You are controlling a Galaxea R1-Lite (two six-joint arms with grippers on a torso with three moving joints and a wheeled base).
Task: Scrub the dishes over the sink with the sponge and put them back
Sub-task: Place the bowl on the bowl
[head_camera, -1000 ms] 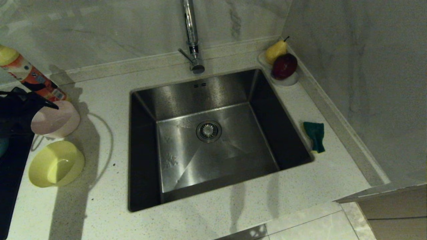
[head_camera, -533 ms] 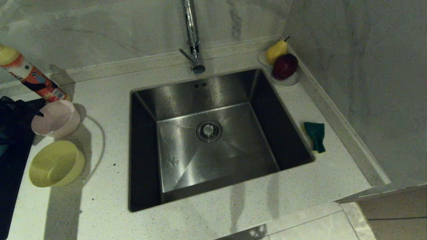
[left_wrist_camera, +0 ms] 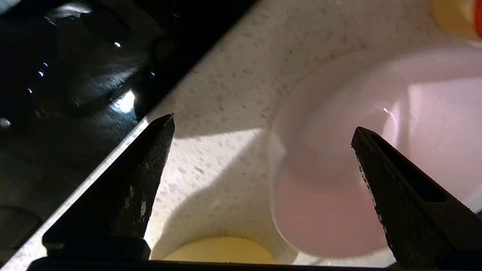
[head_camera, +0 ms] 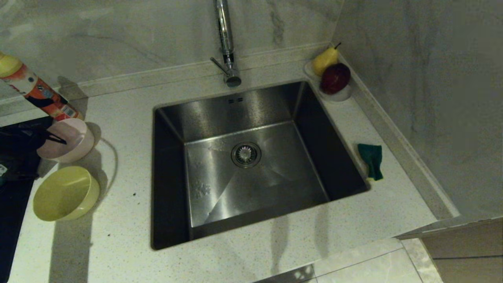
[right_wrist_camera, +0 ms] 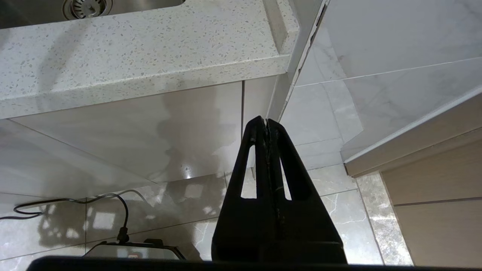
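At the left edge of the head view the left gripper (head_camera: 49, 137) reaches in from the dark arm over the black cooktop (head_camera: 11, 212), one thin finger lying across the near rim of the pale pink bowl (head_camera: 67, 139). In the left wrist view the left gripper (left_wrist_camera: 263, 128) stands spread wide and holds nothing: one fingertip (left_wrist_camera: 163, 126) hangs over the speckled counter (left_wrist_camera: 226, 94) beside the cooktop edge, the other over the pink bowl's (left_wrist_camera: 376, 150) hollow, so its rim sits between them. The yellow bowl (head_camera: 65, 192) rests upright on the counter just below the pink one, in the lower left. The sink (head_camera: 251, 165) fills the middle of the frame, with the faucet (head_camera: 226, 43) at top centre. The sponge (head_camera: 371, 161) lies green face up on the counter at the sink's right rim. The right gripper (right_wrist_camera: 266, 122) hangs above counter level, fingers pressed together on nothing, pointing at the tiled floor.
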